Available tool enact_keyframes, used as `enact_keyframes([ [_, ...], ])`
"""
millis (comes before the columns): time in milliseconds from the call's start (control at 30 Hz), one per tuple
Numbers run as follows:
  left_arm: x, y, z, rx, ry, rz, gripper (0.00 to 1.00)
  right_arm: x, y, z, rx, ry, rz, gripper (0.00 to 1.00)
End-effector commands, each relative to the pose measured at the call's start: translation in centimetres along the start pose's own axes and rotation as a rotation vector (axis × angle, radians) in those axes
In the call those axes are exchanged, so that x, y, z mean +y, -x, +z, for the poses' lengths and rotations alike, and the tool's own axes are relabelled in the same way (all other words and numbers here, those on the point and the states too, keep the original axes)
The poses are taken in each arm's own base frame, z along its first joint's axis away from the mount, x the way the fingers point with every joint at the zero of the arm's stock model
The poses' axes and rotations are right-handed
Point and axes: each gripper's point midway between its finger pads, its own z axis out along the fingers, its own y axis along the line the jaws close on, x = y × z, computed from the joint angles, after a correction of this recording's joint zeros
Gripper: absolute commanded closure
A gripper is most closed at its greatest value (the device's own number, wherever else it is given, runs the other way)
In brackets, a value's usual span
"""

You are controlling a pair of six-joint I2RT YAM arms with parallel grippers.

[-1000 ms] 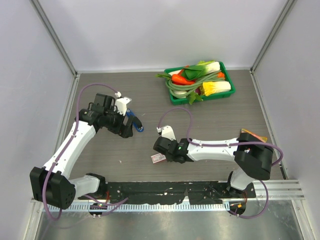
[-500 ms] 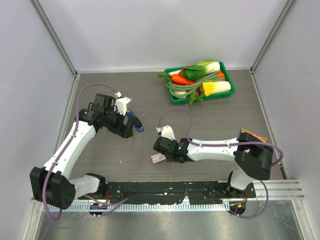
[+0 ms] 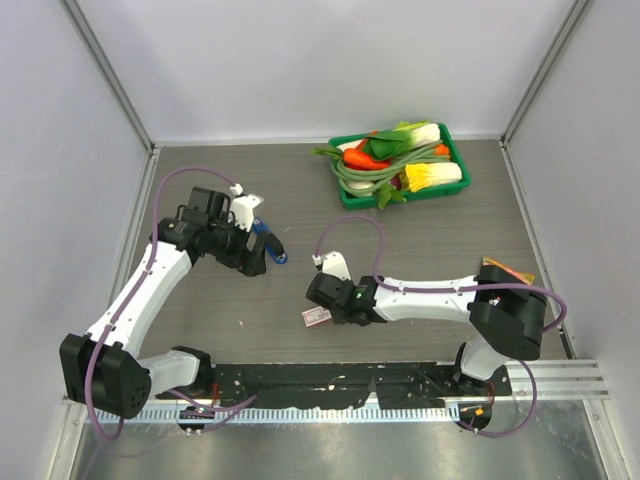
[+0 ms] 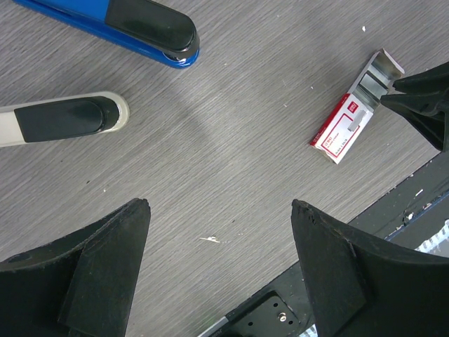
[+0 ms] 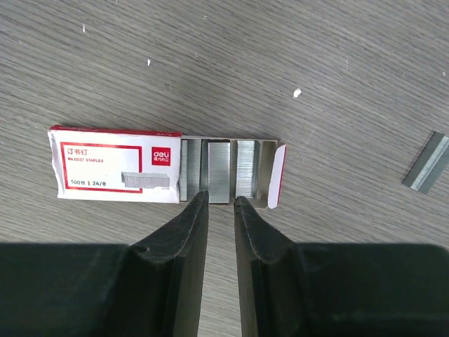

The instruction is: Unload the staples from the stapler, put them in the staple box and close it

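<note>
A blue and black stapler (image 3: 268, 241) lies by my left gripper (image 3: 252, 262); it also shows at the top of the left wrist view (image 4: 140, 24). My left gripper (image 4: 219, 210) is open and empty above bare table. My right gripper (image 5: 221, 199) is low over an open white-and-red staple box (image 5: 112, 165). Its jaws stand a narrow gap apart, at the near end of the middle staple strip (image 5: 219, 172) in the box's tray. A loose silvery staple strip (image 5: 428, 163) lies on the table to the right.
A white and black stapler (image 4: 63, 119) lies beside the blue one. The staple box (image 3: 317, 316) sits near the front rail. A green basket (image 3: 344, 193) of toy vegetables stands at the back right. An orange packet (image 3: 510, 270) lies by the right arm's base.
</note>
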Motion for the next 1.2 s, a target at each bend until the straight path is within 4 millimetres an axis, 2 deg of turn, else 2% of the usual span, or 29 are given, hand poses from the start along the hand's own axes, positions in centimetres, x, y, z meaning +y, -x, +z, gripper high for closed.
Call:
enact_keyframes([
  [0, -0.4, 0.7, -0.6, -0.033, -0.015, 0.004, 0.15, 0.5, 2.7, -1.8, -0.069, 0.009, 0.02, 0.73],
  [167, -0.4, 0.8, -0.6, -0.036, -0.017, 0.002, 0.15, 0.2, 4.4, -3.0, -0.119, 0.0, 0.022, 0.76],
  [433, -0.4, 0.7, -0.3, -0.029, -0.02, -0.003, 0.15, -1.9, 4.5, -1.7, -0.105, -0.064, 0.052, 0.95],
  [533, -0.4, 0.7, -0.1, -0.027, -0.027, 0.001, 0.15, -1.9, 4.4, -1.6, -0.095, -0.056, 0.056, 0.99],
  [900, -0.7, 0.2, 1.1, 0.01, -0.062, 0.012, 0.15, -0.9, 3.4, -0.4, -0.055, -0.02, 0.071, 0.99],
  [1167, -0.8, -0.8, 1.7, 0.028, -0.057, 0.053, 0.16, -1.1, 2.2, 0.3, -0.03, -0.032, 0.091, 0.99],
])
